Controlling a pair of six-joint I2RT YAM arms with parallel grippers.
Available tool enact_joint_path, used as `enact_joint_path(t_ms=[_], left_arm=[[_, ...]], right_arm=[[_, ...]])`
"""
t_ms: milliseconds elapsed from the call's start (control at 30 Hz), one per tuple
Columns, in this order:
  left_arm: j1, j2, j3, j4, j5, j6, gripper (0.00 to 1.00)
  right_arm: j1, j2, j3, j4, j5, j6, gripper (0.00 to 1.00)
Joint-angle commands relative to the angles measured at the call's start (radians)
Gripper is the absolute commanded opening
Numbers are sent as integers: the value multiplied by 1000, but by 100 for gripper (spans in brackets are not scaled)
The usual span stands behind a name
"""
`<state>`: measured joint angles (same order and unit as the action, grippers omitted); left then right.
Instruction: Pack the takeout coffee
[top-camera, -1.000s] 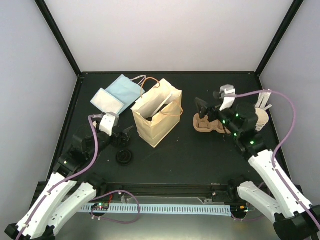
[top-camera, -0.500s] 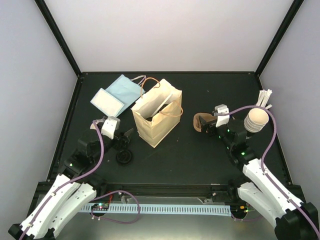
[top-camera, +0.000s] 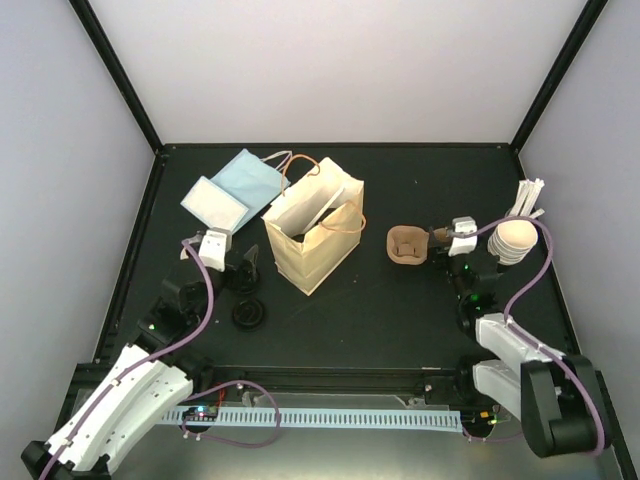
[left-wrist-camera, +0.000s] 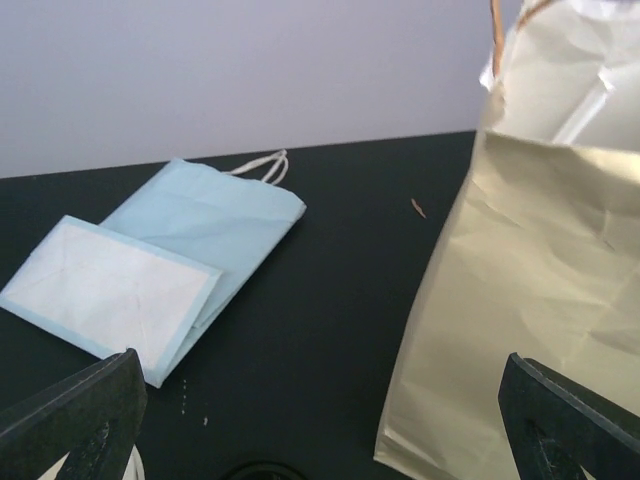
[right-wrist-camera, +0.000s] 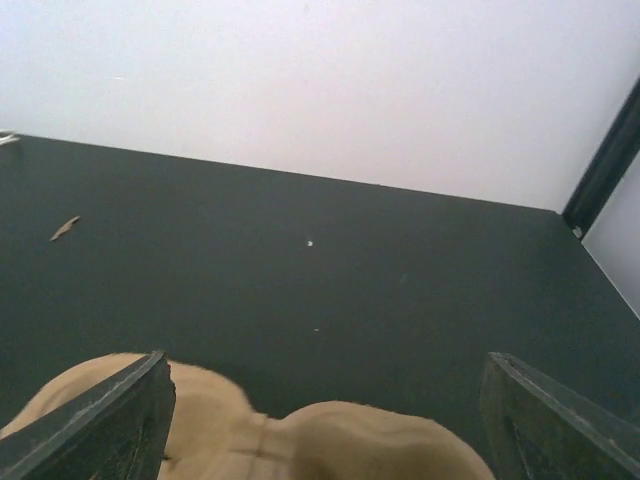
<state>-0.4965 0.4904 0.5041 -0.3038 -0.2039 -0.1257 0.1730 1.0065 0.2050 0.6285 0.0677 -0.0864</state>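
Right gripper (top-camera: 438, 240): jaws wide apart, held above pulp carrier (top-camera: 405, 245); nothing clamped.
Left gripper (top-camera: 242, 268): fully open, empty, just beside paper bag (top-camera: 313, 240).
Cup (top-camera: 516, 236): far right, by white sticks (top-camera: 527, 196); top of stack.
Progress, judged: early.
- Cup outside carrier, no lid on it.
- Black lid (top-camera: 248, 313) lies loose near left gripper.
- Bag upright, mouth open, no cup seen inside.
- Remaining: fit lid, seat cup, bag it.

Markings: none legible on bag, cup, carrier or blue bags (top-camera: 235, 190).
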Motion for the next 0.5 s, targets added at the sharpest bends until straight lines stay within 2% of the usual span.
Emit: enact_joint_path(t_ms=[0, 133, 200, 300, 367, 400, 467], left_arm=[[7, -22, 3, 121, -69, -38, 99], [9, 30, 5, 160, -128, -59, 99], [11, 62, 20, 172, -149, -68, 99], [13, 95, 18, 227, -234, -90, 98], [24, 109, -9, 305, -257, -74, 98], [36, 123, -25, 347, -262, -51, 99], [56, 163, -42, 403, -284, -36, 99]], right_arm=[[-87, 103, 20, 212, -68, 50, 85], [-120, 225, 61, 262, -91, 47, 99], [-130, 252, 88, 241, -113, 27, 100], [-142, 316, 51, 368, -96, 40, 100], [-143, 392, 16, 513, -69, 56, 100], [-144, 412, 21, 534, -69, 56, 100], [-147, 381, 65, 390, -65, 59, 100]])
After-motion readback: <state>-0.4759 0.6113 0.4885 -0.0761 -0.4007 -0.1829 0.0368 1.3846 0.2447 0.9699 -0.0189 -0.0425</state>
